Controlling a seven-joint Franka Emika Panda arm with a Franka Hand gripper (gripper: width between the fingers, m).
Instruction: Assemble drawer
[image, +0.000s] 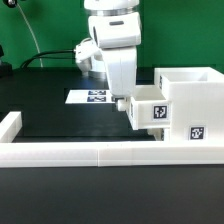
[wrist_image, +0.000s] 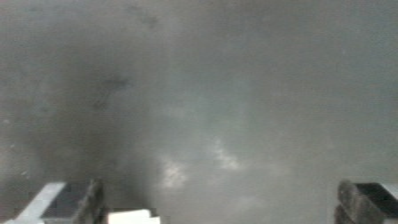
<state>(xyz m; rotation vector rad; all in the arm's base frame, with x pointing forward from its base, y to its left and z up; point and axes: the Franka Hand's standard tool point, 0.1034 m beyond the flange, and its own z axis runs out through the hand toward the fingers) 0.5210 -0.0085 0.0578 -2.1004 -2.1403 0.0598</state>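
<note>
A: Which step?

B: Seating the small white plastic tray (image: 152, 110) into the tall white cube-like housing (image: 192, 105) at the bench's (image: 60, 125) exterior-view right.

A: The hand (image: 122, 103)?

B: Fingers apart, holding nothing, beside the tray. Next, I judge, push it home.

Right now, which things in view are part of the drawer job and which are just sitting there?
Part of the job:
- housing, tall, white, open on top
- tray, partly slid into the housing's side
- gripper, jaws down at the tray's outer end

Just sitting there:
- marker board, flat on the table
- border wall, long, low, white
</note>
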